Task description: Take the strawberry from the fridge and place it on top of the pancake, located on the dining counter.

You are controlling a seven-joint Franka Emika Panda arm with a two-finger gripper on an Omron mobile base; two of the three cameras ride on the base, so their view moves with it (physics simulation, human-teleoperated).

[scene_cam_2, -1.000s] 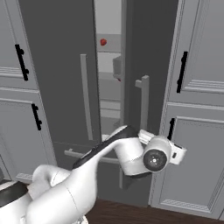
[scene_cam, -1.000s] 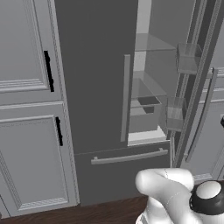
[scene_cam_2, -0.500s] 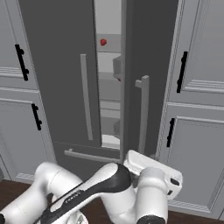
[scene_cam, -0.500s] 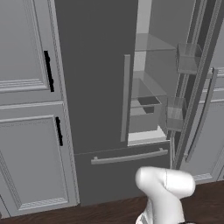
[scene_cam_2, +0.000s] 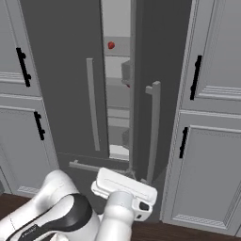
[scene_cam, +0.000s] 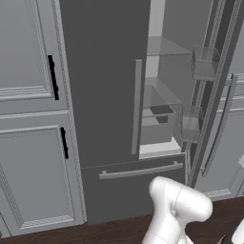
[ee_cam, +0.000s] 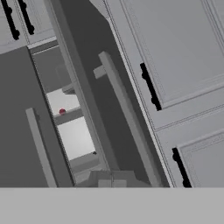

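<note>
the strawberry sits on an upper glass shelf inside the fridge, seen through the gap between its two doors; in the hand view it is a small red dot on a pale shelf. the right door stands ajar, its long bar handle toward the arm. the pincer is closed, empty, well back from the fridge. grey cabinets with black handles flank the fridge.
</note>
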